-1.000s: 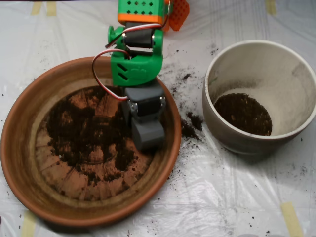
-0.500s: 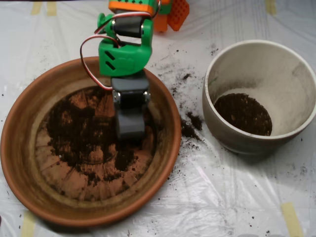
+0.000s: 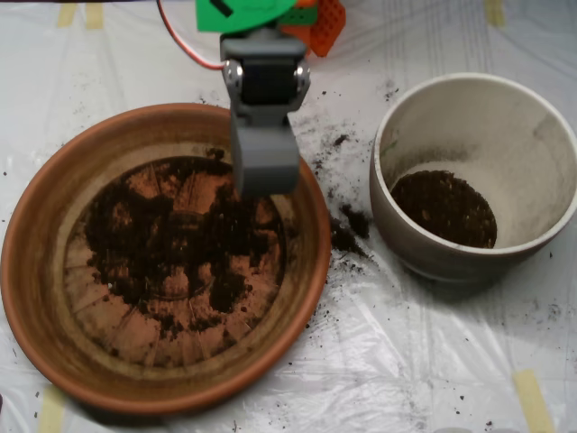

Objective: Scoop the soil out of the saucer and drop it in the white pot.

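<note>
I have the scoop (image 3: 265,171) over the saucer's (image 3: 36,271) upper rim; can't tell if its halves are together or apart. Soil (image 3: 176,244) lies below-left of it, white pot (image 3: 541,122) off right. Risk: swinging right may spill more crumbs onto the plastic sheet (image 3: 379,361). Since the earlier frame the scoop has lifted and pulled back from the soil.

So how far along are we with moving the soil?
Partly done: a dark patch of soil already sits in the white pot. In hand: the hand is over the saucer near its upper rim. Left: most soil remains spread across the saucer base, plus spilled crumbs on the plastic sheet.
</note>
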You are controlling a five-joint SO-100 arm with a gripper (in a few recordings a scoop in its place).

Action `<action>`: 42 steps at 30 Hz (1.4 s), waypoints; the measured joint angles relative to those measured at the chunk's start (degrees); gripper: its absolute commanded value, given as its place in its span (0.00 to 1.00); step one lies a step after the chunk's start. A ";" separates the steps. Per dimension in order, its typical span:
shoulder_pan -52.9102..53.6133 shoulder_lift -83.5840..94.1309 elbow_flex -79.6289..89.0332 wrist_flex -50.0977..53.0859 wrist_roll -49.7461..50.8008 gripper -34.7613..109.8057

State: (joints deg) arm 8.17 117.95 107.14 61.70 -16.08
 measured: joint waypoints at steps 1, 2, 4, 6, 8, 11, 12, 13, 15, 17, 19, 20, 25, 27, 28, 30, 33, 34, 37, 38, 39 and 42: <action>-0.44 0.35 -2.02 1.85 0.44 0.24; -1.05 0.79 -4.04 3.69 0.62 0.24; -2.64 1.41 -8.00 6.68 0.79 0.24; -4.66 1.49 -12.66 9.76 1.23 0.24; -6.77 1.49 -17.49 12.83 1.85 0.24; -10.11 -0.88 -25.14 17.05 2.90 0.24; -11.34 -2.29 -27.42 18.19 3.34 0.24; -12.74 -3.96 -29.71 19.34 3.60 0.24; -15.21 -7.38 -33.84 21.27 4.31 0.24; -18.02 -10.99 -37.62 22.68 4.04 0.24; -20.74 -14.33 -40.96 24.43 3.96 0.24; -22.15 -15.91 -42.54 25.49 3.69 0.24; -27.77 -21.53 -46.67 28.30 2.11 0.24; -28.56 -25.40 -50.10 30.94 1.32 0.34; -28.56 -27.77 -52.38 32.78 1.32 0.44; -28.48 -32.34 -56.07 36.39 1.32 0.54; -28.65 -35.16 -58.18 38.58 1.32 0.55; -28.56 -35.16 -58.45 38.85 1.32 0.55; -28.30 -35.16 -59.33 39.11 1.93 0.55; -28.30 -35.16 -59.41 39.20 2.55 0.55; -28.30 -35.16 -59.41 39.20 3.25 0.56; -26.28 -34.54 -59.33 38.85 7.03 0.56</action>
State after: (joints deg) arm -18.11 83.41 47.81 100.55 -9.05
